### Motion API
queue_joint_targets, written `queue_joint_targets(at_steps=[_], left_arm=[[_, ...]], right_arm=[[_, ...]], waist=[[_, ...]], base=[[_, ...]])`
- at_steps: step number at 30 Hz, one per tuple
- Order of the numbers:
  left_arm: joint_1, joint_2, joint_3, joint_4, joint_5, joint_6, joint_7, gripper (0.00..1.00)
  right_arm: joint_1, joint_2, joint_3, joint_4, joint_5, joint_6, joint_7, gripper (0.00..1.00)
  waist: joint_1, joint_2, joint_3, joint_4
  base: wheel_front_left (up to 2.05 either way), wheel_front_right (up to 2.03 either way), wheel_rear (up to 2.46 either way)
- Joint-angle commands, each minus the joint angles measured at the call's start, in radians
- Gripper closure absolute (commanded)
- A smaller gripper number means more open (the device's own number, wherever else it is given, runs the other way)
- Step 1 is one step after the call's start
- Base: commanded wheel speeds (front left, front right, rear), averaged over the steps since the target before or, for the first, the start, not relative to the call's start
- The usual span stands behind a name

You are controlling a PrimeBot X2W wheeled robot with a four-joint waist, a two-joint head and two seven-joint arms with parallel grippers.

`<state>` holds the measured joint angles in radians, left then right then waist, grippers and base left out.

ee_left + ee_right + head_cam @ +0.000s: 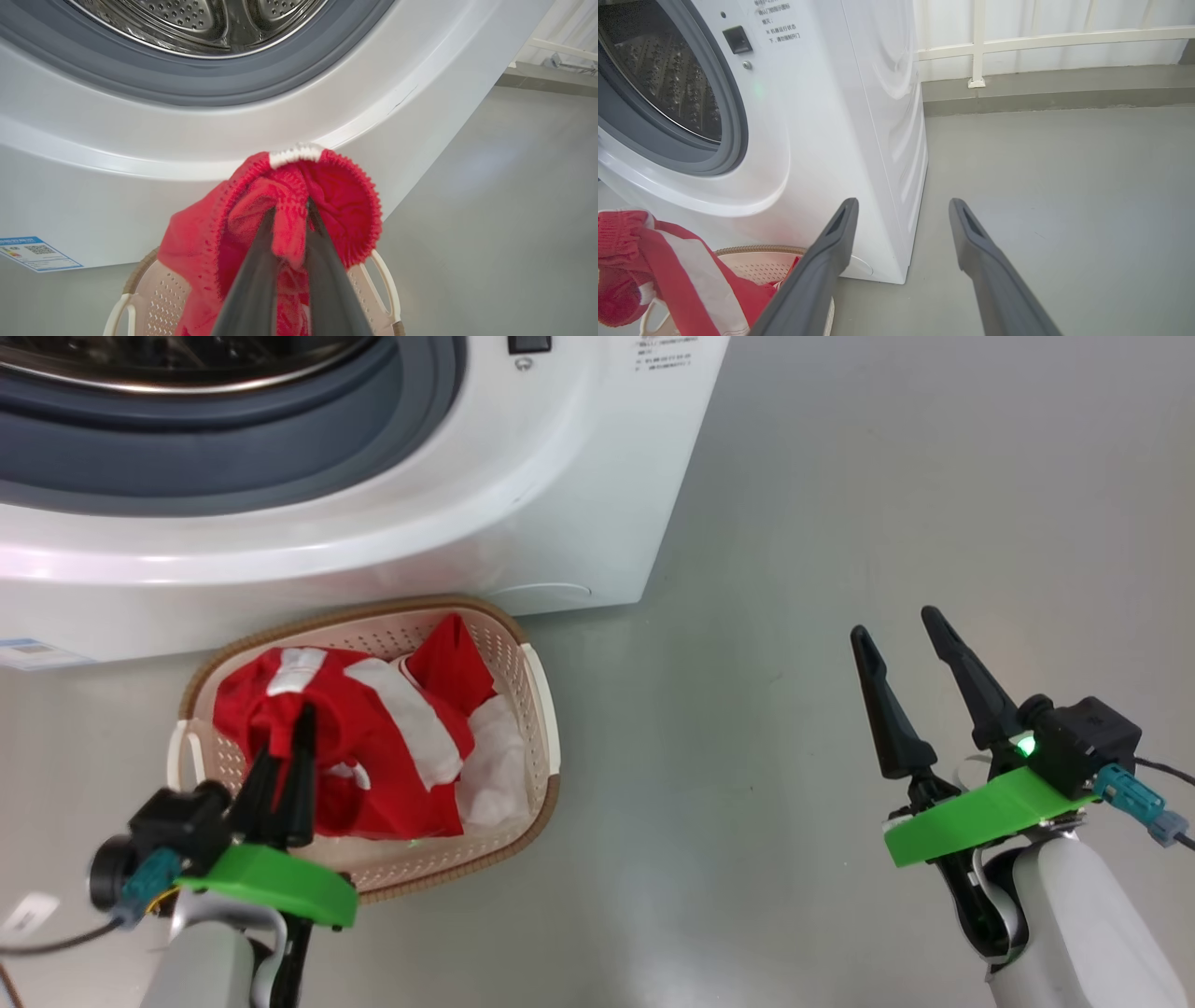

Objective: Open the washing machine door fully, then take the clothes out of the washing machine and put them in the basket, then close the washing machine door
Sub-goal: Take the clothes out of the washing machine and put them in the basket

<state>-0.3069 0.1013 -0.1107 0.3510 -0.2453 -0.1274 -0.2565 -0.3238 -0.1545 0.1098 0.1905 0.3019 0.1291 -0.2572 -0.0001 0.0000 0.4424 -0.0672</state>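
The washing machine (373, 541) is cropped above (blue label (35, 252) illegible).

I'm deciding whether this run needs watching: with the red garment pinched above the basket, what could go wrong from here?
1. The left tool is shut on the clothes, with knit cloth bunched around it. When it opens, the cloth may snag and get lifted back out of the basket.
2. The pile looks heaped toward the basket's right side, so a released fold might drape over the rim onto the floor.
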Motion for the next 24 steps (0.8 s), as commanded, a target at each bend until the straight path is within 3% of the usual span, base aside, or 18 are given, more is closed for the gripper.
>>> queue_joint_targets(at_steps=[1,14,24], left_arm=[[-0.032,0.025,0.021,0.008,-0.005,-0.003,-0.005,1.00],[-0.237,0.073,-0.106,0.412,-0.066,-0.003,-0.005,1.00],[-0.368,0.107,-0.202,0.644,-0.123,-0.003,-0.005,1.00]], right_arm=[[-0.009,0.006,0.017,-0.027,0.001,0.002,-0.005,0.00],[-0.052,0.033,0.027,-0.036,-0.002,0.002,-0.005,0.00],[-0.082,0.052,0.048,-0.044,-0.005,0.002,-0.005,0.00]], waist=[[0.0001,0.0000,0.015,-0.007],[0.0001,0.0000,0.106,-0.050],[0.0001,0.0000,0.183,-0.091]], base=[[0.00,0.00,0.00],[0.00,0.00,0.00],[0.00,0.00,0.00]])
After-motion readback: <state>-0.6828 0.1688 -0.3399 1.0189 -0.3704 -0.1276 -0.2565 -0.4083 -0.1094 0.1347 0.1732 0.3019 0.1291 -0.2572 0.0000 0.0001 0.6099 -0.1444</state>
